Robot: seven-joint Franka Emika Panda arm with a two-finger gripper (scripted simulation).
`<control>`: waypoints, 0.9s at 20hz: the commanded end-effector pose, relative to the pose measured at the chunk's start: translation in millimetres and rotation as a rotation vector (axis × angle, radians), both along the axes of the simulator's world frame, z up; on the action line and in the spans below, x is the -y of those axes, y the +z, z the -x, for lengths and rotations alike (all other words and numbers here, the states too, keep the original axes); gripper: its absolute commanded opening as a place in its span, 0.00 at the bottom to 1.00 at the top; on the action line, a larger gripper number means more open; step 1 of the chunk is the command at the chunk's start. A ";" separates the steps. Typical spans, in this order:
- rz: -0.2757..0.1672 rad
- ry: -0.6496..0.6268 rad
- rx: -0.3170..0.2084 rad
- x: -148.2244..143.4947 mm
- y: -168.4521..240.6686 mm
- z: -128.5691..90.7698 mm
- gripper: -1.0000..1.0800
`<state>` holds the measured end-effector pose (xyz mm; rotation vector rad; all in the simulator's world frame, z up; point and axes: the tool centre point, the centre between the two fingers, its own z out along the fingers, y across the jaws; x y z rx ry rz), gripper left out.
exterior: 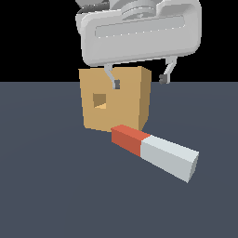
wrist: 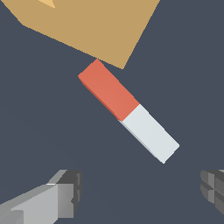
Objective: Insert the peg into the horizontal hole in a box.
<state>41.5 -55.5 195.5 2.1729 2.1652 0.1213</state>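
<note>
We see the peg point(exterior: 155, 152) lying flat on the dark grey floor point(exterior: 46, 186), its red end just beside the lower front corner of the box point(exterior: 116, 100) and its pale end pointing away from it, toward the exterior view's right. We cannot tell whether the red end touches the box; in the wrist view a corner of the red end seems to meet the box's edge. We find no brand, label or writing on any of these things.

The hole point(exterior: 99, 101) sits in the box face turned toward the exterior camera, on the exterior view's left part of that face, with a lighter tan inside. The peg is outside it, lower down and off to the exterior view's right.

Above the box hangs the gripper point(exterior: 139, 80), its fingers spread wide and holding nothing, well clear of the peg.

The exterior view gives us the hole and the gripper's broad grey body. The wrist view shows only a corner of the box, with a light tan sliver at the frame edge. It does show the peg from above, lying at a slant, with the gripper point(wrist: 140, 192) apart from it and the two fingertips point(wrist: 65, 192) standing far apart.
</note>
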 end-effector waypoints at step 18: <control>0.028 0.526 -0.066 -0.5 -81.8 -48.1 0.96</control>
